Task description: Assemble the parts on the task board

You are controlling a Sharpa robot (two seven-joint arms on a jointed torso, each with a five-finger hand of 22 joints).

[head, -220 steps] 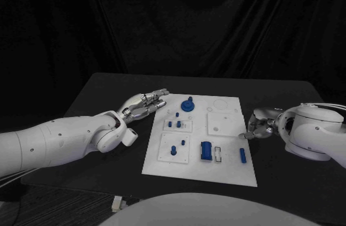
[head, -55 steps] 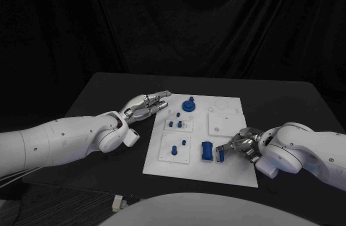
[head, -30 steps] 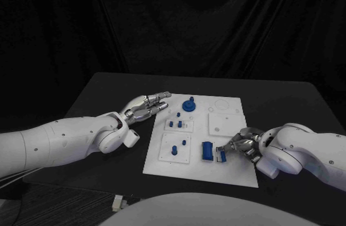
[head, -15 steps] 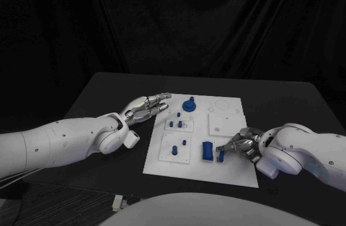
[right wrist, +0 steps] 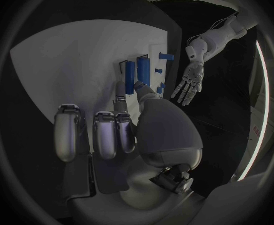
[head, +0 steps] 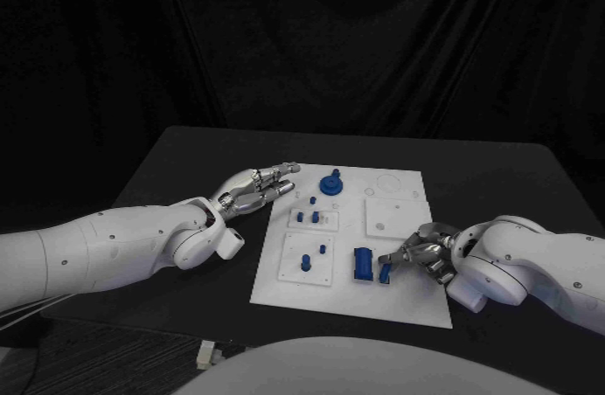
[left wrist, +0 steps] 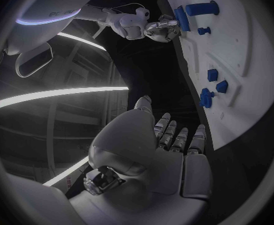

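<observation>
Blue part (head: pixel 385 273) — pinched by right hand (head: pixel 422 253).

Black bench (head: pixel 189 150), matte top, far edge and both far corners visible in the head view. Behind it a black curtain (head: pixel 316 54) hangs in vertical folds across the whole back. Dark floor (head: pixel 114 360) at the near left below the bench edge, with a small pale object (head: pixel 205 354) lying on it. Left wrist view shows long bright light strips (left wrist: pixel 56 92) overhead on a dark ceiling; another bright strip (right wrist: pixel 260 100) in the right wrist view.
</observation>
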